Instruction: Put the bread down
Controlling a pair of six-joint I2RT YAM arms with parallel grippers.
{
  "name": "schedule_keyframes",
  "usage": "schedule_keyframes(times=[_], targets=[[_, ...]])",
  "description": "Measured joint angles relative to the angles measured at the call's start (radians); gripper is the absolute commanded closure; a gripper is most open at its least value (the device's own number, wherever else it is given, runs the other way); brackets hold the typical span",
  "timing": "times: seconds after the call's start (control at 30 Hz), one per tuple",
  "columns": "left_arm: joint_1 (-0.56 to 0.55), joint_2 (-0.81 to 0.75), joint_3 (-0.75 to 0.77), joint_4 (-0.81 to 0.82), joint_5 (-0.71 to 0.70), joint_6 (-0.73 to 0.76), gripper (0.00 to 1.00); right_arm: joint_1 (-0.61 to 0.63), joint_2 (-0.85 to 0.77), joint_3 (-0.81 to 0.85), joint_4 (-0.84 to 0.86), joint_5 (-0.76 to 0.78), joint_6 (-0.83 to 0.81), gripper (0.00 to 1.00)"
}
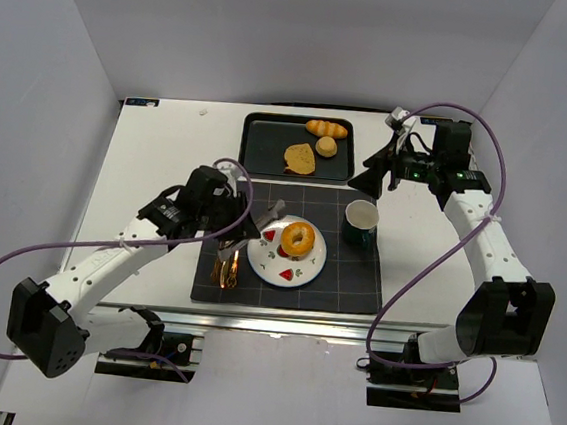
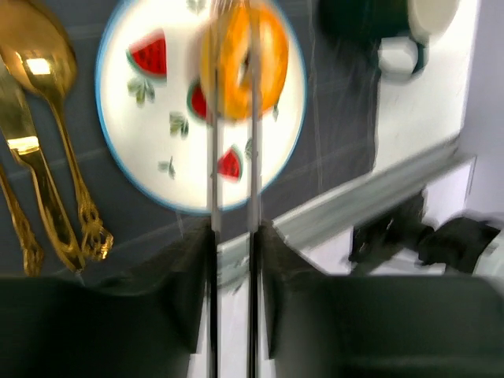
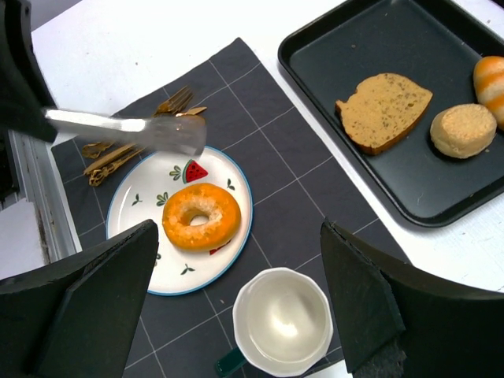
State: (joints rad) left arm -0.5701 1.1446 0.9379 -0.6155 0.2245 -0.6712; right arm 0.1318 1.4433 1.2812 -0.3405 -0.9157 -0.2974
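The bread, a golden ring-shaped bagel (image 1: 297, 238), lies flat on the white watermelon-print plate (image 1: 308, 270), free of any grip. It also shows in the right wrist view (image 3: 201, 216) and, blurred, in the left wrist view (image 2: 240, 59). My left gripper (image 1: 232, 206) (image 2: 234, 232) is shut on metal tongs (image 1: 268, 214) (image 3: 126, 126) (image 2: 213, 157). The tongs' tips hang empty over the plate's left rim, apart from the bagel. My right gripper (image 1: 377, 181) (image 3: 239, 228) is wide open and empty, high above the mat's back right.
A green mug (image 1: 361, 222) (image 3: 283, 321) stands right of the plate on the dark placemat (image 1: 347, 279). Gold cutlery (image 1: 226, 267) (image 2: 47, 157) lies left of the plate. A black tray (image 1: 265, 140) at the back holds a flat slice (image 3: 383, 110), a small bun and a roll.
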Motion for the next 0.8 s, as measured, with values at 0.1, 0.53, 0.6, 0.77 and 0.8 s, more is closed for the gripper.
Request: schedule_keyframes(times=[0.1, 0.53, 0.6, 0.77, 0.8], targets=[[0.033, 0.031, 0.026, 0.064, -0.029, -0.006, 0.78, -0.001, -0.001, -0.008, 0.0, 0.0, 0.0, 0.12], [0.53, 0.155, -0.076, 0.355, -0.196, 0.333, 0.81, -0.008, -0.031, -0.023, 0.003, 0.0, -0.001, 0.12], [0.594, 0.162, -0.14, 0.409, -0.191, 0.422, 0.81, -0.008, -0.031, -0.023, 0.003, 0.0, -0.003, 0.12], [0.623, 0.29, -0.194, 0.493, -0.175, 0.586, 0.71, -0.008, -0.031, -0.023, -0.002, 0.003, -0.012, 0.12], [0.627, 0.323, -0.194, 0.514, -0.166, 0.609, 0.68, -0.008, -0.031, -0.023, -0.002, 0.006, -0.015, 0.11]])
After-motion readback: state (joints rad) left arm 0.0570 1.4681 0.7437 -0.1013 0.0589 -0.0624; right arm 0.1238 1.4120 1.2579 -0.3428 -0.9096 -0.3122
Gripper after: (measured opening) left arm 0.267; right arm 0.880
